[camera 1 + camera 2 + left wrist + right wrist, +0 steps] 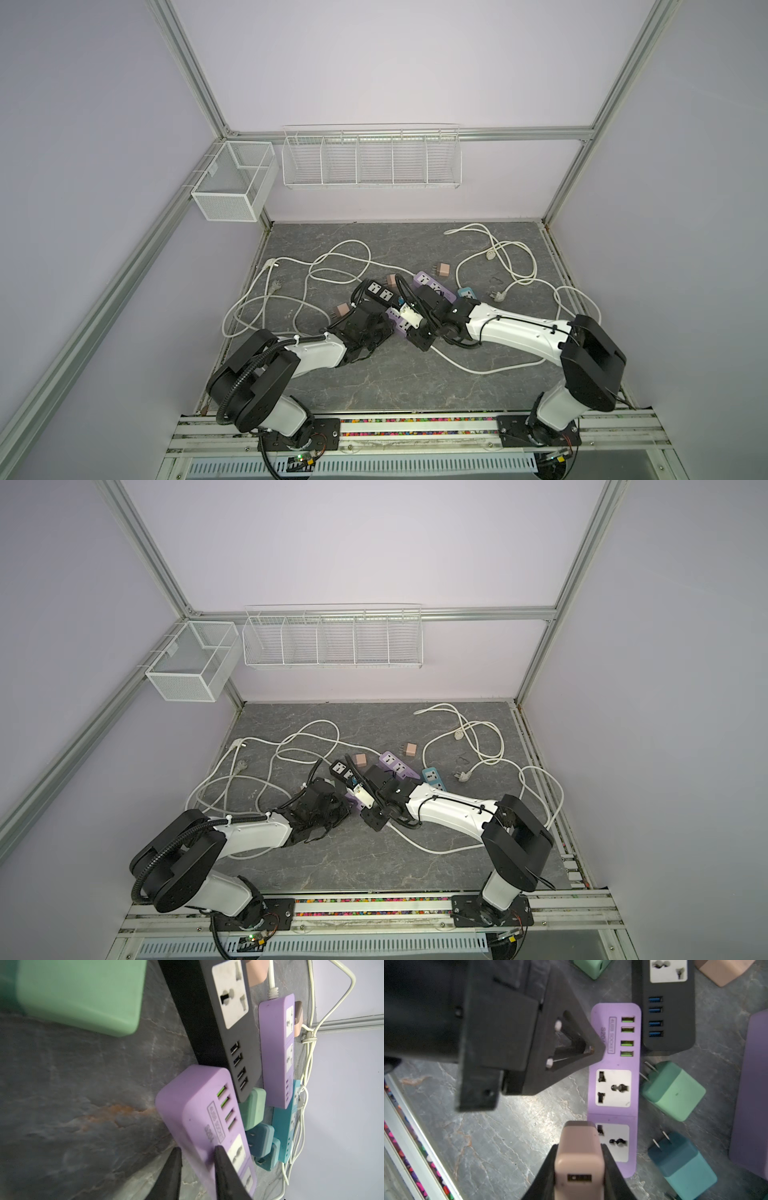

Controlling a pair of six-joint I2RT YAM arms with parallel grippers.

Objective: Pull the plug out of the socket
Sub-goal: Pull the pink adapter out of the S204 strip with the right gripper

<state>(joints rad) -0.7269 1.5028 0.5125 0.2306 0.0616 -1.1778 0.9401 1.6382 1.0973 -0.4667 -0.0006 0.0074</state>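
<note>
Plug [579, 1159], pink, sits clamped in the right gripper [579, 1148], at the edge of the purple strip [612, 1059], whose two sockets [613, 1087] both look empty, so we judge the pull done. Left gripper [197, 1148] stands narrowly parted, one tip on that strip; whether it pinches we cannot tell. Prongs are hidden behind the plug's body

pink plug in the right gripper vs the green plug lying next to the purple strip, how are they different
The pink plug is clamped in the right gripper; the green plug lies loose on the table. The green plug's prongs show, pointing at the purple strip; the pink plug's are hidden. Both are boxy, rounded adapters.
</note>
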